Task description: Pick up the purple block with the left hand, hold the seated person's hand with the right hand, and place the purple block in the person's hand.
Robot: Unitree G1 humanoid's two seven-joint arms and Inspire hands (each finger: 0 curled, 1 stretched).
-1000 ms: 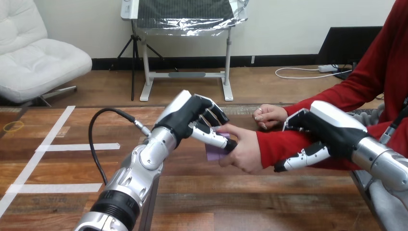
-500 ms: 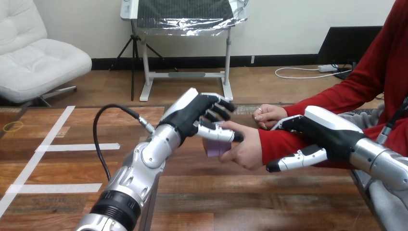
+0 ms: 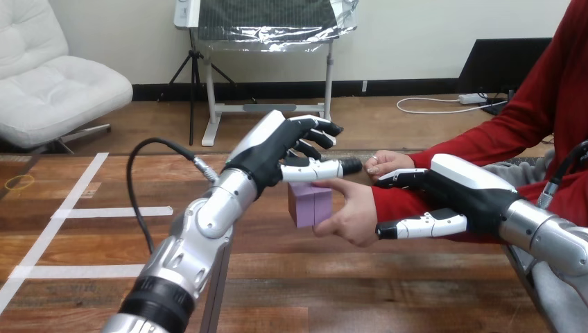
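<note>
Both sets of fingers are apart, left hand (image 3: 277, 149) just above the purple block (image 3: 310, 206) resting in the person's hand (image 3: 353, 215), right hand (image 3: 457, 191) straddling the sleeve (image 3: 409, 205); block looks light, rigid, best pinched across flat sides.

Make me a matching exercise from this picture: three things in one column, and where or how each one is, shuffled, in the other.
Things:
1. purple block
2. left robot hand
3. right robot hand

States:
A. open, thumb below and fingers above the red-sleeved wrist
B. gripped in the person's hand
C. open, fingers straight, just over the block

Pairs: 1-B, 2-C, 3-A.
</note>
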